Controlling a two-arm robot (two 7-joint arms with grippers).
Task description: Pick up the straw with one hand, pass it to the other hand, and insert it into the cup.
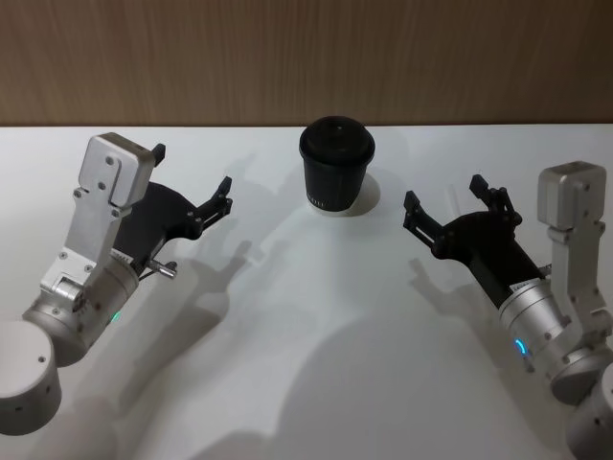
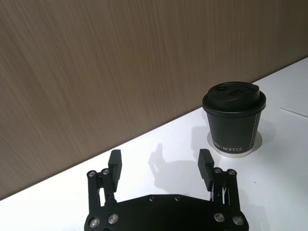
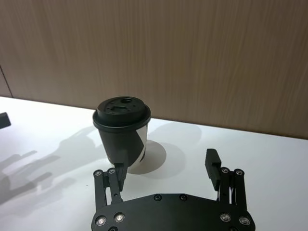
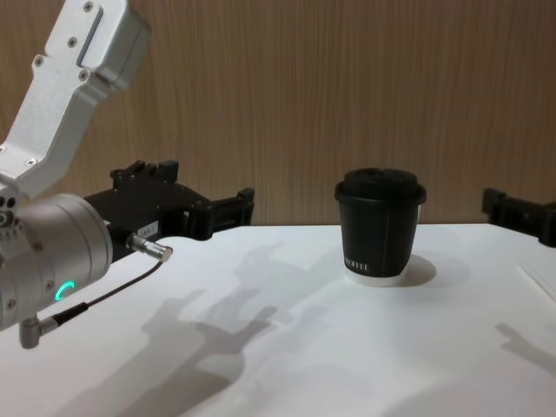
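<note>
Toward the back of the counter (image 1: 306,383) stands the lidded cup (image 1: 335,171), with the left hand (image 1: 192,170) and right hand (image 1: 443,192) hovering either side, both spread wide and empty. A faint line to the cup's right may be the straw (image 2: 294,112). Pickup looks like the first step, and calls for a low, precise pinch.

A: State of the right gripper (image 3: 167,163)?
B: Fingers spread wide, nothing between them, over the white table (image 3: 260,154).
A: And the cup (image 3: 121,130)?
B: Upright, lid on, near the table's back edge, by the wood wall (image 3: 192,57).
</note>
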